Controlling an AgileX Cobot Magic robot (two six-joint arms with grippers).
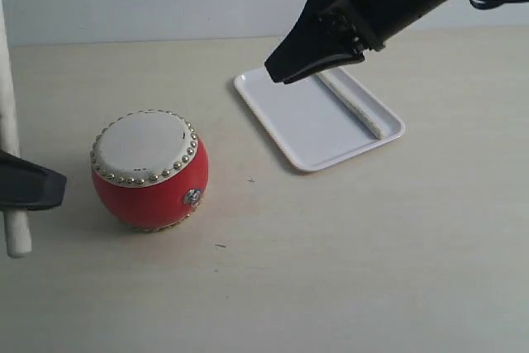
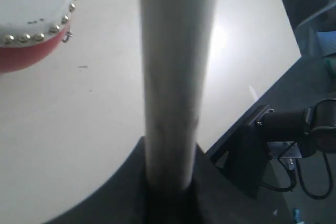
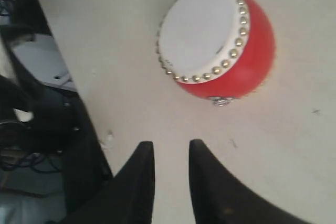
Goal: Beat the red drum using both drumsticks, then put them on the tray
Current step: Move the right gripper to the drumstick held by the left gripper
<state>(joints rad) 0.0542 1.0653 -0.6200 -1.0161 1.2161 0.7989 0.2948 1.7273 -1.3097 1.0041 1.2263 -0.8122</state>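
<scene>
The red drum (image 1: 149, 169) stands upright on the table, left of the middle, its cream skin ringed with gold studs; it also shows as the drum (image 2: 31, 24) and the drum (image 3: 218, 40) in the wrist views. My left gripper (image 1: 21, 188), at the far left, is shut on one drumstick (image 1: 10, 121), which stands nearly upright; up close that drumstick (image 2: 176, 77) rises out of the left gripper (image 2: 168, 182). The other drumstick (image 1: 357, 105) lies on the white tray (image 1: 297, 134). My right gripper (image 1: 281, 72) hovers over the tray, open and empty, as the right gripper (image 3: 170, 148) shows.
The table's edge runs close to the left arm, with a dark stand and cables (image 2: 262, 145) beyond it. More dark equipment (image 3: 31, 129) lies past the table edge in the right wrist view. Bare tabletop (image 1: 331, 270) stretches in front of the drum and tray.
</scene>
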